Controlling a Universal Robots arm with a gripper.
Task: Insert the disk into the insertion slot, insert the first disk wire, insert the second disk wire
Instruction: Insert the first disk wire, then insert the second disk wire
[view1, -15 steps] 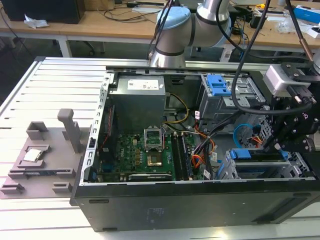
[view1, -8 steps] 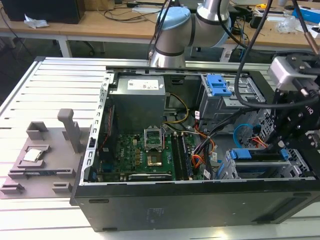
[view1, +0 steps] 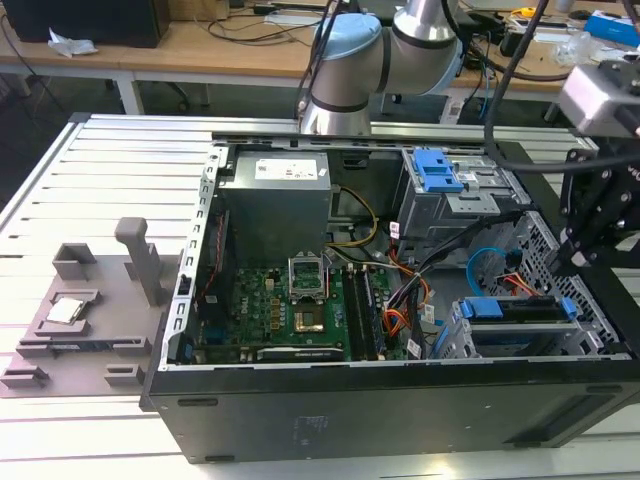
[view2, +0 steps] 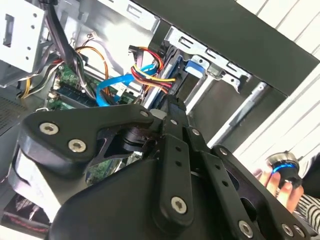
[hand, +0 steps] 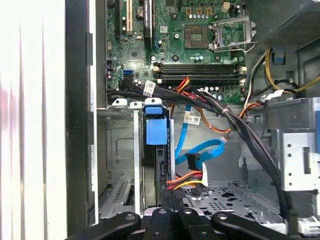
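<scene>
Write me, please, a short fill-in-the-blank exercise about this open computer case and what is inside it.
1. The disk sits in the insertion slot, framed by a ____ plastic carrier.
2. The motherboard is coloured ____.
3. The grey fixture tray lies to the exterior view's ____ of the computer case.

Missing words: blue; green; left.

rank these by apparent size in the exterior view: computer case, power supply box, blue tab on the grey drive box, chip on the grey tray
1. computer case
2. power supply box
3. blue tab and chip look alike; differing camera distance makes ranking unsure
</scene>
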